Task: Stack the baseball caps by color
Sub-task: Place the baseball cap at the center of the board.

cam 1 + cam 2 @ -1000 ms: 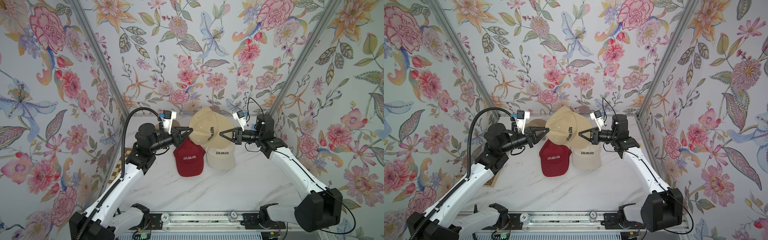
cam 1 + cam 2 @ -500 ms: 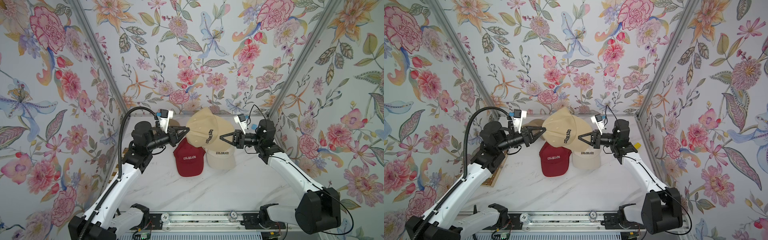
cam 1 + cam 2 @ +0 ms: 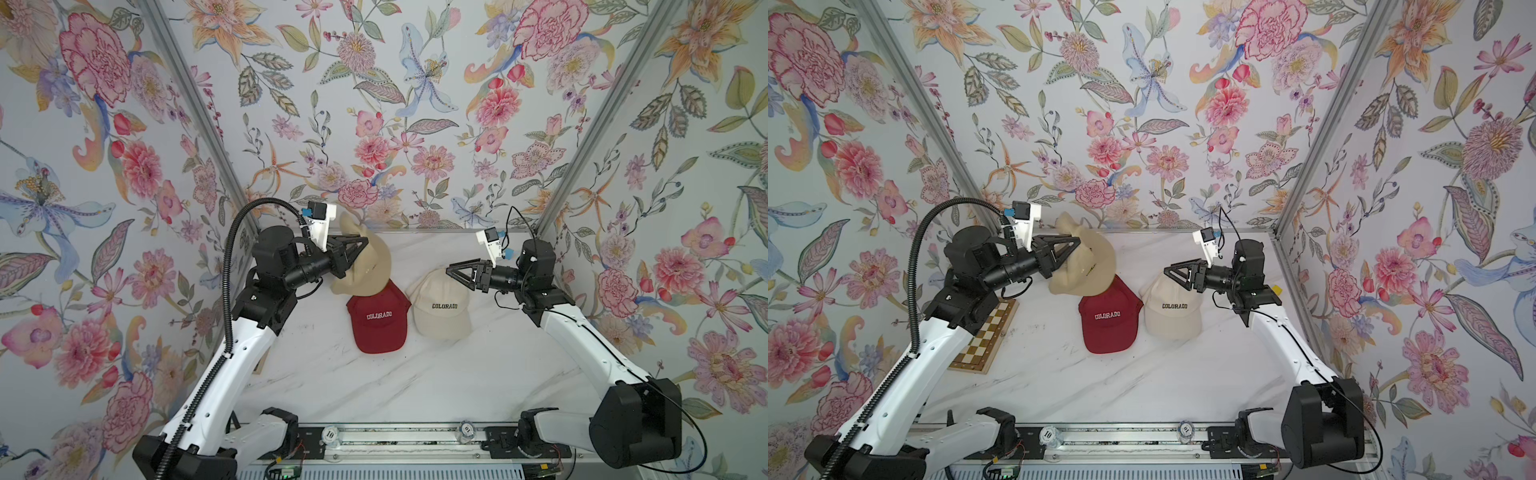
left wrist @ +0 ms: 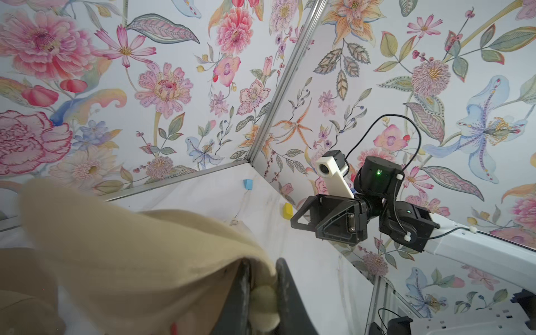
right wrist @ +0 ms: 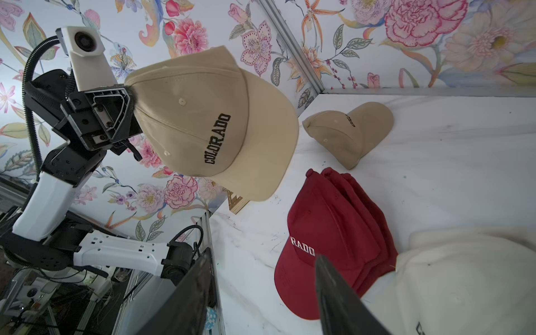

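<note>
Up at the back-left of the white marble table (image 3: 374,386), the left gripper (image 3: 362,246) is clamped on a soft tan COLORADO baseball cap (image 3: 372,266), dangling it aloft. Empty, fingers spread, the right gripper (image 3: 450,271) hangs over the cream cloth cap (image 3: 440,322) lying beside the dark red cap (image 3: 380,330).

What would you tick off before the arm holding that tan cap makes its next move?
1. Left claw shut on the tan cap: ok, the cap hangs in the air.
2. Right claw open and empty: ok.
3. Second tan cap lying uncovered, ready to be stacked on: ok.
4. Red caps stacked: ok.
5. Cream caps stacked: cannot tell, only the top one shows.
</note>
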Controlling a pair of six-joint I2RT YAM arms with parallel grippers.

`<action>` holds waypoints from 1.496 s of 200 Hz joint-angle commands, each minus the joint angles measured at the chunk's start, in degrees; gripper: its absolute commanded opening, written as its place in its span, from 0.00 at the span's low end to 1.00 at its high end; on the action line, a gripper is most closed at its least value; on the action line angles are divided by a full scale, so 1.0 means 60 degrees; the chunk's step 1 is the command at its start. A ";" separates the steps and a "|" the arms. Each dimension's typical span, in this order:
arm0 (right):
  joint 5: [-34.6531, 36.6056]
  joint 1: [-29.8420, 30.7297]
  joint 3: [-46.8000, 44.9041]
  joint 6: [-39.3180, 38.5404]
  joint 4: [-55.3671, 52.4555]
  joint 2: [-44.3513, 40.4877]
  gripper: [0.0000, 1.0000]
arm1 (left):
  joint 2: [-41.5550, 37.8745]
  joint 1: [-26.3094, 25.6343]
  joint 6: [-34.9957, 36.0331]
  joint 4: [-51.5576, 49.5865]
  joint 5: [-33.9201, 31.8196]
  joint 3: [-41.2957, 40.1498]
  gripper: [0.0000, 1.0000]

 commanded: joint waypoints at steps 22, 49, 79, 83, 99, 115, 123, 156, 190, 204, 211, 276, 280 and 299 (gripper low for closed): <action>0.1319 0.0122 0.0755 -0.0929 -0.1243 -0.0513 0.76 | 0.1353 -0.0919 0.1552 -0.3084 -0.2603 0.2560 0.00; 0.2152 0.0497 0.1190 -0.1813 -0.2139 -0.0877 0.96 | 0.2102 -0.1304 0.2384 -0.5228 -0.3785 0.4351 0.00; 0.3022 0.1074 0.1490 -0.2476 -0.2461 -0.1339 0.99 | 0.2695 -0.1667 0.2838 -0.6577 -0.4430 0.5731 0.00; 0.3135 0.1173 0.1521 -0.2547 -0.2447 -0.1401 0.99 | 0.2772 -0.1738 0.2889 -0.6695 -0.4496 0.5887 0.00; 0.3661 0.1621 0.1610 -0.2888 -0.2434 -0.1658 0.99 | 0.3146 -0.2058 0.3087 -0.7117 -0.4671 0.6431 0.00; 0.4215 0.2115 0.1670 -0.3233 -0.2360 -0.1885 0.99 | 0.3485 -0.2335 0.3200 -0.7350 -0.4890 0.6886 0.00; 0.4444 0.2364 0.1690 -0.3428 -0.2320 -0.1966 0.99 | 0.3633 -0.2442 0.3229 -0.7384 -0.4944 0.7060 0.00; 0.5914 0.3424 0.1939 -0.4278 -0.2149 -0.2110 0.99 | 0.4475 -0.2842 0.3383 -0.7735 -0.4999 0.8094 0.00; 0.6921 0.4337 0.2178 -0.4950 -0.1521 -0.1754 1.00 | 0.5266 -0.3287 0.3563 -0.8374 -0.5095 0.9337 0.00; 0.7123 0.4478 0.2258 -0.5121 -0.1268 -0.1482 0.97 | 0.5512 -0.3440 0.3610 -0.8600 -0.5113 0.9727 0.00; 0.7246 0.4486 0.2291 -0.5165 -0.1135 -0.1349 0.96 | 0.5604 -0.3506 0.3611 -0.8668 -0.5131 0.9860 0.00; 0.8523 0.5258 0.2519 -0.5979 -0.0344 -0.0455 0.85 | 0.5842 -0.3889 0.3669 -0.8861 -0.5095 1.0189 0.00; 0.8618 0.5289 0.2526 -0.6009 -0.0310 -0.0409 0.85 | 0.5853 -0.3905 0.3680 -0.8870 -0.5078 1.0190 0.00; 0.8995 0.5345 0.2517 -0.6103 -0.0156 -0.0332 0.82 | 0.5921 -0.3963 0.3715 -0.8923 -0.5062 1.0190 0.00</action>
